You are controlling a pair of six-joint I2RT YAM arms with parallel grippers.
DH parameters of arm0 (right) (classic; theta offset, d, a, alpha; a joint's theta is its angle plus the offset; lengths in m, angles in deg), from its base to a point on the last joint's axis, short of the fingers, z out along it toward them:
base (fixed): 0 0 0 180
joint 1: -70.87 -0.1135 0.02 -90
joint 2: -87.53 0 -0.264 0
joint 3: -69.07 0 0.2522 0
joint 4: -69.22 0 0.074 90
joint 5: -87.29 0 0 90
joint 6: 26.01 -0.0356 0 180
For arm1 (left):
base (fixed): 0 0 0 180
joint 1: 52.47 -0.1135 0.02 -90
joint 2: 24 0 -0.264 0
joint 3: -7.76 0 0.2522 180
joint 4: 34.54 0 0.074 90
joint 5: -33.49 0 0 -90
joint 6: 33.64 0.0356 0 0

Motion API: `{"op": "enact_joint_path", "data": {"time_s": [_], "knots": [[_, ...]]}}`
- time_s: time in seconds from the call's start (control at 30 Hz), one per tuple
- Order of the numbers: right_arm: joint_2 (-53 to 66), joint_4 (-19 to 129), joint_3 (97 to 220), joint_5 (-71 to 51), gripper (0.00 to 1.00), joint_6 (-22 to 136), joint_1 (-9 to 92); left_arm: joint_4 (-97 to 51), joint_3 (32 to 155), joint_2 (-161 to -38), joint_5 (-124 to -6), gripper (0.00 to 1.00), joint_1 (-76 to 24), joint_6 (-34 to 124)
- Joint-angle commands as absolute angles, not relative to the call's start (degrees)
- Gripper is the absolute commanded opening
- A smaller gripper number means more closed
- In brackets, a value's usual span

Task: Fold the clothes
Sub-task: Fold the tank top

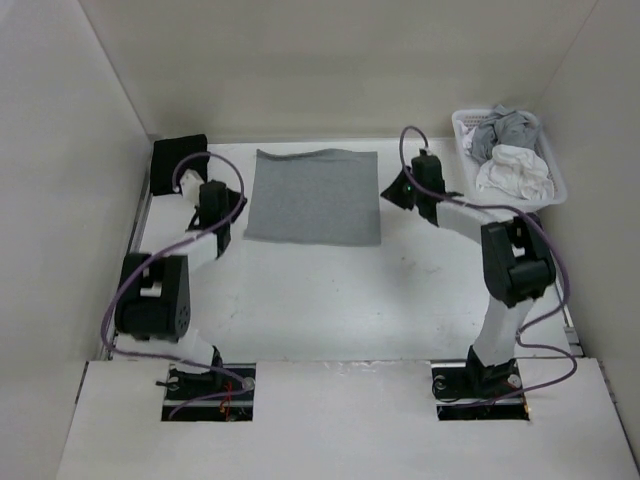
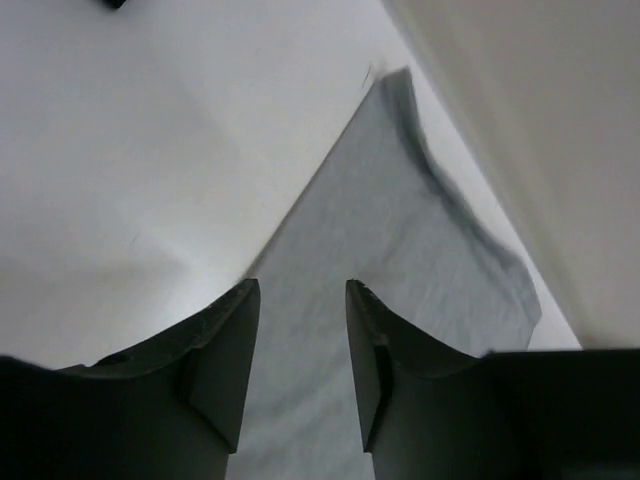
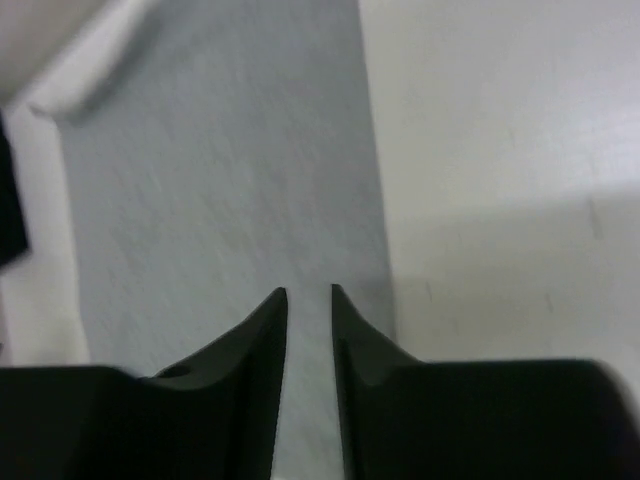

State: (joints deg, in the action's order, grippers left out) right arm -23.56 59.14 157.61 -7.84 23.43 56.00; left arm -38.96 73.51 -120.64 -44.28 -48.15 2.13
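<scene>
The clothes point(image 1: 313, 197) are a plain light grey T-shirt lying flat as a folded rectangle at the far middle of the table. My left gripper point(image 1: 228, 205) hovers at its left edge. In the left wrist view that gripper point(image 2: 303, 290) is open, with the grey cloth point(image 2: 400, 240) showing in the gap below and nothing held. My right gripper point(image 1: 393, 192) is at the shirt's right edge. The right wrist view shows it point(image 3: 309, 292) open by a narrower gap above the cloth point(image 3: 220, 180), close to the cloth's right border, gripping nothing.
A white basket point(image 1: 556, 180) at the far right holds a grey garment point(image 1: 505, 130) and a white garment point(image 1: 515, 170). A black cloth bundle point(image 1: 178, 162) sits in the far left corner. Walls close the table on the left, back and right.
</scene>
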Motion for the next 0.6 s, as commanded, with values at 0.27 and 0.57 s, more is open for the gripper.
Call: {"op": "enact_joint_path", "data": {"time_s": [0.27,0.57], "knots": [[-1.2,78.0,124.2,-5.7,0.14,19.3,49.1,-52.5,46.9,-106.2,-56.8,0.47,-51.0,-2.9],[-2.5,82.5,117.8,-6.1,0.45,15.5,49.5,-61.4,48.2,-118.5,-61.1,0.44,-52.2,-9.9]]}}
